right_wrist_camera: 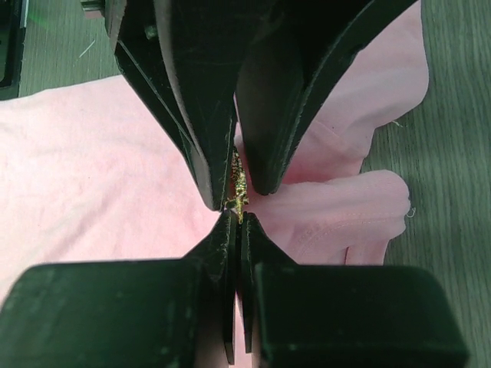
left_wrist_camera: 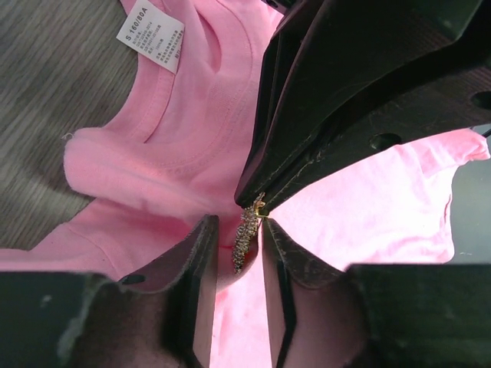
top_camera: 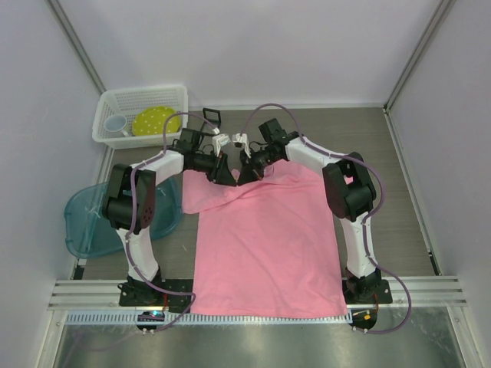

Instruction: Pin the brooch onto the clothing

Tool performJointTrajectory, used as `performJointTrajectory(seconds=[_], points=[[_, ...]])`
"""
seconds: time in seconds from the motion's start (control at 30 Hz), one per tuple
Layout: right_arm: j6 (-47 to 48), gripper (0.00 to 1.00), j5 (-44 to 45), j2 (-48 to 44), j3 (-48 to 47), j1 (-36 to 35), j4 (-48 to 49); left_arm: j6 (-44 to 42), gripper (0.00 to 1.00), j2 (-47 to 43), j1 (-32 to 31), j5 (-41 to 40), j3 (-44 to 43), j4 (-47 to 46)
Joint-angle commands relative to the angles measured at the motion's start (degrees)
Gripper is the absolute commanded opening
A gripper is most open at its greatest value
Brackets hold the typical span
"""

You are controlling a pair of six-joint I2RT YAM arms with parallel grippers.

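Note:
The pink T-shirt [top_camera: 268,245] lies flat on the table, bunched and lifted at the collar. Both grippers meet there. My right gripper [right_wrist_camera: 236,218] is shut on one end of the tiny gold sparkly brooch [right_wrist_camera: 240,192]. That gripper also shows in the top view [top_camera: 242,170]. In the left wrist view the brooch [left_wrist_camera: 245,239] hangs edge-on from the right gripper's tips [left_wrist_camera: 258,201]. It sits between the fingers of my left gripper [left_wrist_camera: 238,224], which are open at a raised fold of shirt [left_wrist_camera: 176,130] just below the collar. The left gripper also shows from above [top_camera: 229,175]. The white collar label [left_wrist_camera: 150,34] shows.
A white basket [top_camera: 146,90] at the back left holds a yellow dotted disc [top_camera: 153,120] and a small cup [top_camera: 115,123]. A small black square box [top_camera: 212,117] lies behind the grippers. A teal tub [top_camera: 84,226] sits beneath the left arm. White walls enclose the table.

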State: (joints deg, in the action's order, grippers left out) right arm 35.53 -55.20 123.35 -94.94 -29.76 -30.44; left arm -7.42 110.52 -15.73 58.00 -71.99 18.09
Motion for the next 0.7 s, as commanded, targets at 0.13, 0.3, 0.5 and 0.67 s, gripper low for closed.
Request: performJointTrajectory(seconds=[0.13, 0.3, 0.5, 0.67], points=[[0.94, 0.01, -2.63, -4.26, -2.01, -1.27, 0.64, -5.14, 0.43, -3.38, 1.31, 1.85, -2.02, 4.32], [1.3, 0.01, -2.37, -4.26, -2.09, -1.09, 0.64, -7.17, 0.48, -5.48, 2.89, 3.26, -1.32, 6.43], [2.0, 0.01, -1.67, -4.08, -2.1, -0.74, 0.64, -6.64, 0.51, -6.89, 5.18, 4.67, -0.44, 6.26], [3.49, 0.01, 0.34, -4.26, -2.1, -0.65, 0.64, -5.51, 0.52, -7.86, 6.67, 4.14, 0.35, 5.21]])
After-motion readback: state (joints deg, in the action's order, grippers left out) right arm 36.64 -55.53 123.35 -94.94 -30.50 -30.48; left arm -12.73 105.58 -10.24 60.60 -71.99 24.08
